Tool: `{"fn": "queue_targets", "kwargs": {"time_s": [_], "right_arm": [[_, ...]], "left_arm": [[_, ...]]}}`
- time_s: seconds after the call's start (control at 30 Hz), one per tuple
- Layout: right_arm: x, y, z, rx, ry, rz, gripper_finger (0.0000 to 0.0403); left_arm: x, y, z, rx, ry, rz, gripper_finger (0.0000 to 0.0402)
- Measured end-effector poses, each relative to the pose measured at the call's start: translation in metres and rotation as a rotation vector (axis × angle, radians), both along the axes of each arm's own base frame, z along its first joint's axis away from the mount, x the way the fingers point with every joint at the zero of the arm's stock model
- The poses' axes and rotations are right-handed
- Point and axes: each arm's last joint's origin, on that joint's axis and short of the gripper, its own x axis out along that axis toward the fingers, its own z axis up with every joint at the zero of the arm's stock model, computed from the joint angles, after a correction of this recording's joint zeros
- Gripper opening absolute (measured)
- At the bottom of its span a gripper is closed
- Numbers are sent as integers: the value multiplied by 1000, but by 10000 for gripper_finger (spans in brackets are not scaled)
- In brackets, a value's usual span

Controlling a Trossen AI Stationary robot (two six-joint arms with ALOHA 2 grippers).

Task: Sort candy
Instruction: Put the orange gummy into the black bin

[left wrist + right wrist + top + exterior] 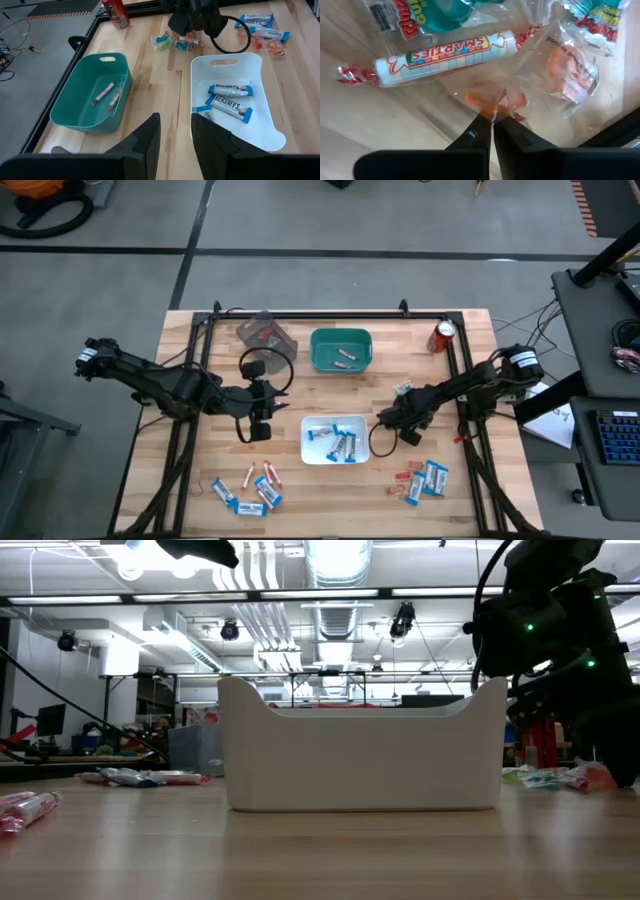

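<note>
A wooden worktop is seen from directly above. At its centre, a white bin holds several blue-and-white packets. Towards 12 o'clock from it, a teal bin holds two slim sticks. A red can stands at about 2 o'clock, near the worktop's edge.

The right tool is set down just beside the white bin at its 3 o'clock side. Its fingers are closed, and the twisted end of a small orange wrapped piece is pinched between the tips. A Smarties roll and a clear wrapper holding an orange sweet lie near it, along with teal-wrapped candy.

The left tool is held at the white bin's 9 o'clock side, its fingers partly apart, with nothing seen between them.

Loose candy is gathered in two groups: one at 7 o'clock on the worktop, another at 5 o'clock.
</note>
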Motion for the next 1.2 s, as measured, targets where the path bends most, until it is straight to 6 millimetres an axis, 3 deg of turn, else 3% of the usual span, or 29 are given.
{"fn": "queue_targets", "kwargs": {"time_s": [0.47, 0.67, 0.93, 1.2], "right_arm": [[-13, 0, 48, -7, -267, -71, 8], [-14, -2, 69, -32, -486, -71, 8], [7, -8, 100, -156, -931, 48, 8], [45, -21, 123, -294, -1285, 180, 8]], "left_arm": [[4, -1, -20, -20, -38, 4, 94], [4, -2, -27, -49, -51, 20, 94], [4, -2, -38, -67, -47, 34, 94], [4, -2, -39, -78, -45, 43, 94]]}}
